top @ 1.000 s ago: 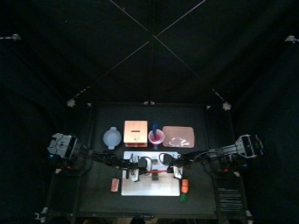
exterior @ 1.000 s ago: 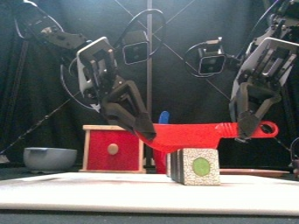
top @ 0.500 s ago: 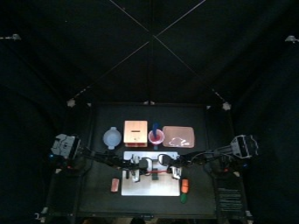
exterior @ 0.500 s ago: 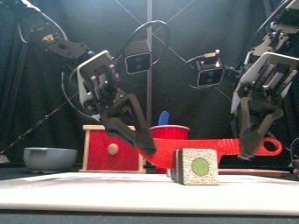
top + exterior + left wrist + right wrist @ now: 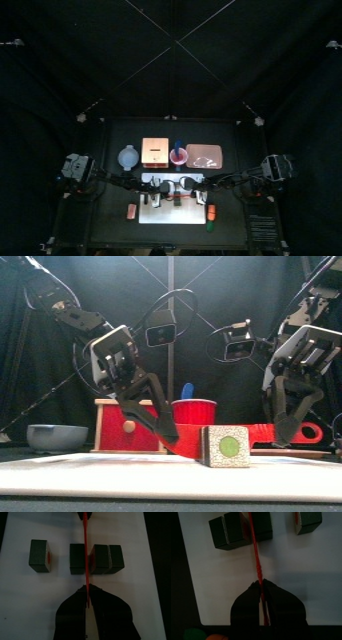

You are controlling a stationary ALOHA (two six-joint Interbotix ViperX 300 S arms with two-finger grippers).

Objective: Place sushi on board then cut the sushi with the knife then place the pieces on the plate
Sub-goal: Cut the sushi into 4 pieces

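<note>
— How are the arms posed from above?
— The left arm [image 5: 104, 180] and the right arm [image 5: 243, 182] are brought in low from their own sides and are met over the white board [image 5: 174, 215], which is laid at the front of the surface.

— And at table height?
— Both wrists are tipped downward. The red knife [image 5: 261, 436] is held level between them. Its blade end is clamped by the left fingers [image 5: 147, 418] and its handle end by the right fingers [image 5: 287, 418]. The sushi roll [image 5: 227, 446] is seen end-on on the board, and the blade is seen behind the nearest block, below its top.

— What is shown at the left wrist?
— The fingers are pressed shut on the blade. It is seen edge-on, set between one block and two joined ones. A fourth block is lain apart.

— And at the right wrist?
— The fingers are likewise closed tight on the knife, and the same gap in the roll is met by the blade.
</note>
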